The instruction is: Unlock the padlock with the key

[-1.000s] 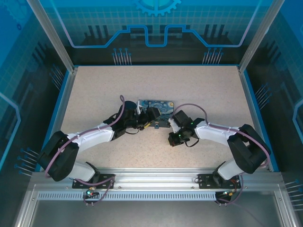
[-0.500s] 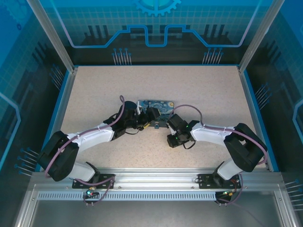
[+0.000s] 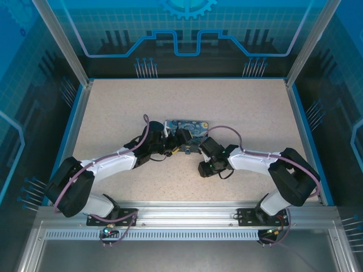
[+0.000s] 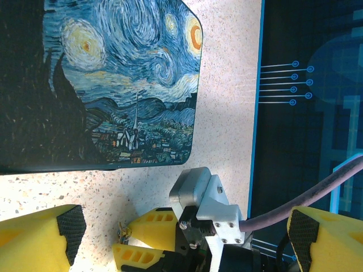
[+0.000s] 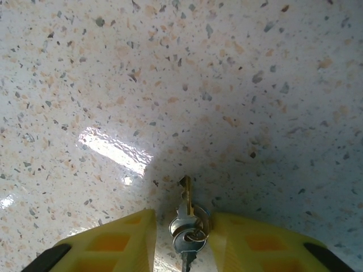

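The right gripper (image 5: pixel 182 226) has shifted left and its jaws have parted, loosely straddling the key (image 5: pixel 186 198) at lower centre. The left gripper (image 4: pixel 187 232) stands wide and empty near the padlock (image 4: pixel 130 73). The key grasp is judged pending.

A rectangular case printed with a swirling dark blue night sky and yellow spots lies face up in the upper left of the left wrist view. The key (image 5: pixel 189 224), its brass blade pointing up-frame and its silvery head on a ring, lies on the speckled table (image 5: pixel 170 68) at bottom centre of the right wrist view.
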Controlling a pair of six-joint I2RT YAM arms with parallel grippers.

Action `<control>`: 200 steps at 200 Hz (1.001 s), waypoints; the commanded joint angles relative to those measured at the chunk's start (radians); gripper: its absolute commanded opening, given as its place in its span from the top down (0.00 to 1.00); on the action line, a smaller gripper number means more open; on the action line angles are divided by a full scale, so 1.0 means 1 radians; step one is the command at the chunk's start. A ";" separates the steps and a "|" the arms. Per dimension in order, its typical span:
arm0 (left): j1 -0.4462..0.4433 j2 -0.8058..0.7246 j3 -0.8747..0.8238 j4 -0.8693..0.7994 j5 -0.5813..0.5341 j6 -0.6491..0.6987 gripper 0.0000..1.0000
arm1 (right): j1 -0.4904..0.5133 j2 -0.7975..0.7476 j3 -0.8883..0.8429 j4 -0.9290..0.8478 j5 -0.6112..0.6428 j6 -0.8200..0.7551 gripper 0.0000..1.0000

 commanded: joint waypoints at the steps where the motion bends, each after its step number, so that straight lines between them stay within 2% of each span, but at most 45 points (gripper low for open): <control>1: -0.005 -0.021 0.024 -0.009 -0.012 0.030 0.06 | 0.007 0.013 -0.042 -0.053 0.049 0.013 0.66; 46: -0.004 -0.015 0.028 -0.008 -0.014 0.031 0.06 | 0.019 -0.005 -0.057 -0.060 0.058 0.026 0.68; 114: -0.005 -0.007 0.035 -0.008 -0.014 0.029 0.03 | 0.076 0.012 -0.036 -0.125 0.156 0.071 0.75; 134: -0.004 -0.003 0.037 -0.007 -0.013 0.029 0.02 | 0.090 0.027 -0.034 -0.125 0.170 0.082 0.80; 162: -0.004 -0.001 0.042 -0.008 -0.012 0.030 0.01 | 0.093 0.036 -0.026 -0.123 0.187 0.090 1.00; 200: -0.003 -0.003 0.047 -0.019 -0.013 0.035 0.01 | 0.084 -0.023 0.003 -0.141 0.164 0.056 1.00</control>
